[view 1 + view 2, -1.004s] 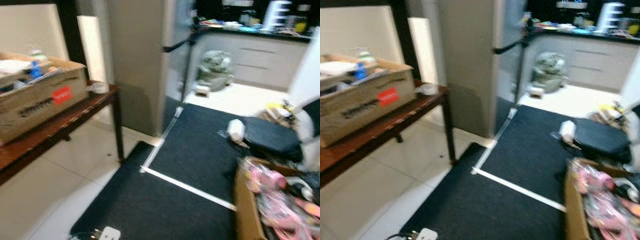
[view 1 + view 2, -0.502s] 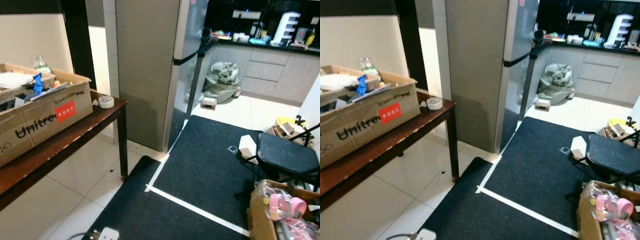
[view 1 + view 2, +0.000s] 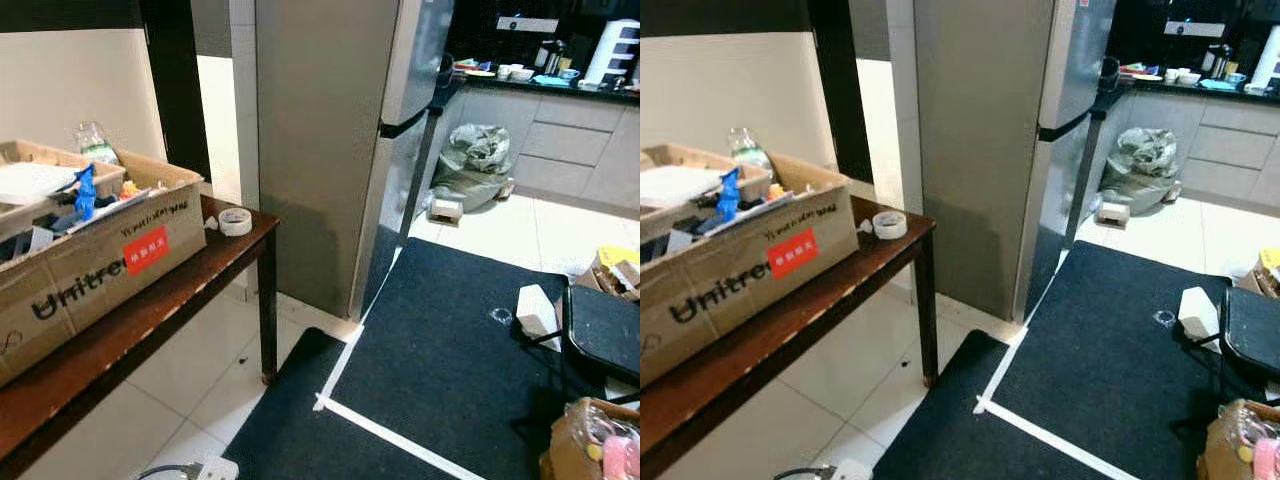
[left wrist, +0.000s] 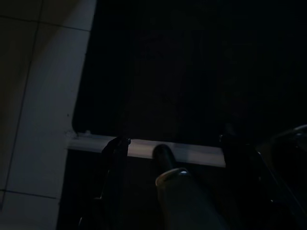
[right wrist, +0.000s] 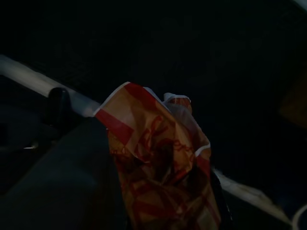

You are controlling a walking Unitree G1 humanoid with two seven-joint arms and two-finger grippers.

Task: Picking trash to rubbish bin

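On the robot's left, the head views show a dark wooden table (image 3: 190, 290) carrying an open cardboard box (image 3: 95, 260) crammed with papers, a blue scrap and a plastic bottle, with a roll of tape (image 3: 235, 221) just beside it at the table's corner. Past that stands a tall grey fridge (image 3: 330, 130), then a black mat (image 3: 450, 360) edged with white tape, a stuffed bag (image 3: 478, 160) against the kitchen cabinets, and at the far right a box (image 3: 595, 450) of pink items.

The wrist views are dark. The left gripper (image 4: 175, 153) hangs with fingers spread apart over the mat and a white tape line, holding a dark bottle. The right gripper (image 5: 144, 191) is clamped around a crumpled red-and-white wrapper (image 5: 158, 163), whose long axis runs along the fingers, its crushed top pointing away from the wrist, above the mat.
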